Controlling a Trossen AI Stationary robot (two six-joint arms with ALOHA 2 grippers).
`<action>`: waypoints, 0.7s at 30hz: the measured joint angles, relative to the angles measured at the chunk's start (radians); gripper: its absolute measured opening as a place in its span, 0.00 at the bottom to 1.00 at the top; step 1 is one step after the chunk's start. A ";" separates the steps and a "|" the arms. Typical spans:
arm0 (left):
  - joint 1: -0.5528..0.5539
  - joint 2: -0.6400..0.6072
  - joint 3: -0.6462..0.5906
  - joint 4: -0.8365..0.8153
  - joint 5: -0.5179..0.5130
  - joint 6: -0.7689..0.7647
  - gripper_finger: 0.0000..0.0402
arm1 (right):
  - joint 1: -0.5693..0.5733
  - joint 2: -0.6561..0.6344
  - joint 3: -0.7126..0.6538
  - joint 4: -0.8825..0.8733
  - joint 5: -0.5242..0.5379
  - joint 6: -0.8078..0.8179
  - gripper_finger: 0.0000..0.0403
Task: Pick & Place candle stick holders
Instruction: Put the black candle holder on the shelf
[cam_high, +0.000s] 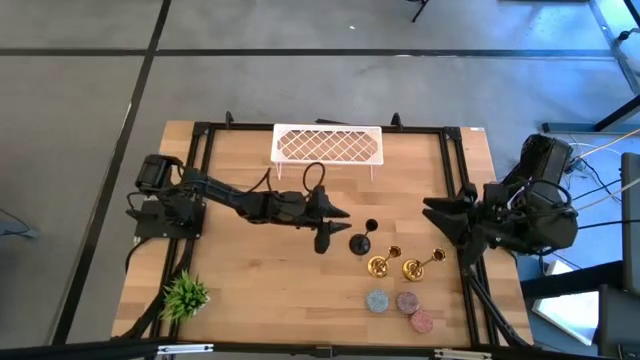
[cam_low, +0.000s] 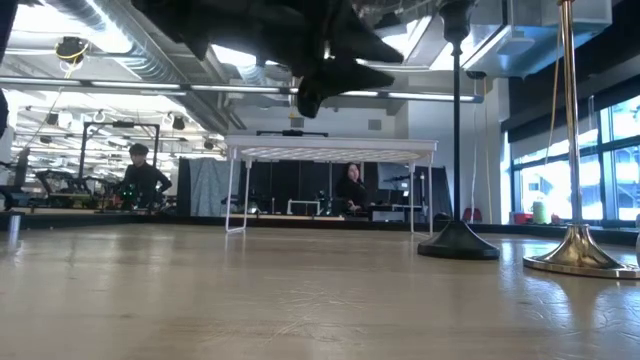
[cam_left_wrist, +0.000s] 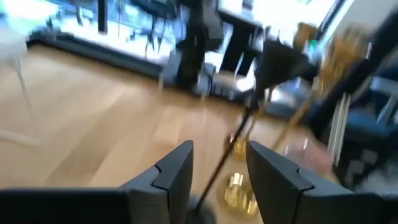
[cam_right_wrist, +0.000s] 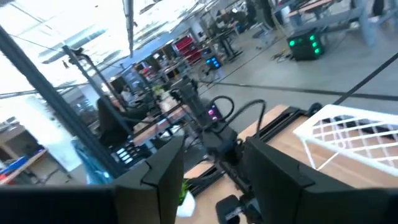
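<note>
- Left gripper (cam_high: 322, 240) out over table centre, just at 9 o'clock of the black candle holder (cam_high: 361, 241); fingers (cam_left_wrist: 176, 171) spread, the black stem running up between them in the left wrist view, not pinched.
- Black candle holder standing upright on its round base, near table centre, at 6 o'clock of the white wire rack (cam_high: 329, 144).
- Two gold candle holders: one (cam_high: 381, 265) just at 5 o'clock of the black one, the other (cam_high: 421, 265) beside it at 3 o'clock, stem angling toward the right edge in the high view.
- Three small round discs (cam_high: 399, 305) clustered at 6 o'clock of the gold pair.
- Green plant (cam_high: 184, 295) at the table's 7 o'clock corner.
- Right gripper (cam_high: 432, 212) parked at the table's 3 o'clock edge, raised, fingers (cam_right_wrist: 163, 168) apart, holding nothing.
- Two people (cam_low: 140, 176) seated in the room beyond the table, low view.
</note>
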 joint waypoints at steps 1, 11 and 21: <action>0.003 0.010 0.004 0.014 -0.008 -0.014 0.36 | 0.000 -0.003 0.000 0.000 0.007 -0.013 0.43; -0.013 0.174 0.161 0.002 -0.023 -0.095 0.36 | 0.000 -0.010 0.000 -0.001 0.082 -0.133 0.43; -0.019 0.210 0.202 -0.021 0.007 -0.116 0.36 | 0.000 -0.010 0.000 -0.026 0.083 -0.133 0.43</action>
